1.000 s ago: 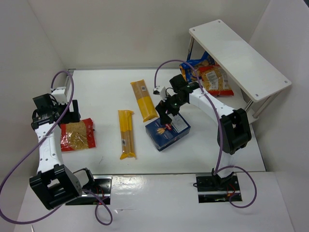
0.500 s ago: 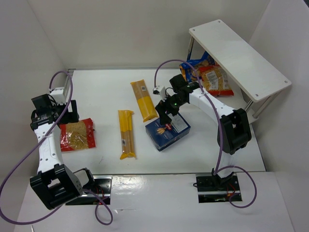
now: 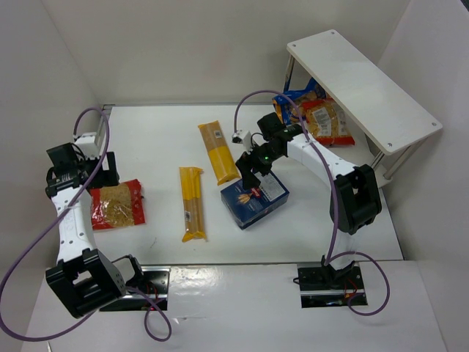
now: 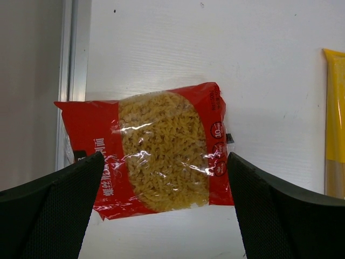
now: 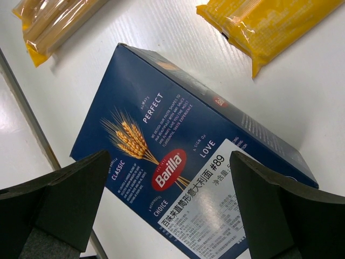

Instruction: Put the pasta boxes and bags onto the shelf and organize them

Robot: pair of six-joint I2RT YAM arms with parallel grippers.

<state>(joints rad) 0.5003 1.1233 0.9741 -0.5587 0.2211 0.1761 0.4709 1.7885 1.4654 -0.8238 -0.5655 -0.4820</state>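
Little has changed over the last second: your left arm has edged slightly toward the left wall, your right arm has held over the carton, and no package has shifted. At far left, the left tool [image 4: 165, 162] hangs above a red-edged bag [image 3: 117, 205] of short pasta lying flat on the tabletop [image 3: 161, 132]; its fingers are spread wide, though the packet reaches wider than the gap between them; this reads as lining up for a grasp of the bag. It is not touching the bag yet.

Next along, a narrow spaghetti pack [image 3: 193, 203] lies lengthwise, and a second spaghetti pack [image 3: 218, 152] sits just beyond it, angled; both are untouched and well apart from the shelf.

Right of centre, the dark blue carton [image 3: 256, 196] lies flat, label up, near the second pack's end; the right tool [image 5: 170, 162] hovers over it with fingers spread apart and holding nothing, the carton's face filling the gap between them. Judged from this, the carton is your step in hand; it is bulky, so the span may only just clear it.

At far right, a blue-edged bag [image 3: 297, 97] and another red-edged packet [image 3: 327, 121] already lie beneath the top board of the shelf [image 3: 366, 81], touching each other; the top board carries nothing visible. Two packets look stowed and four packages remain out.
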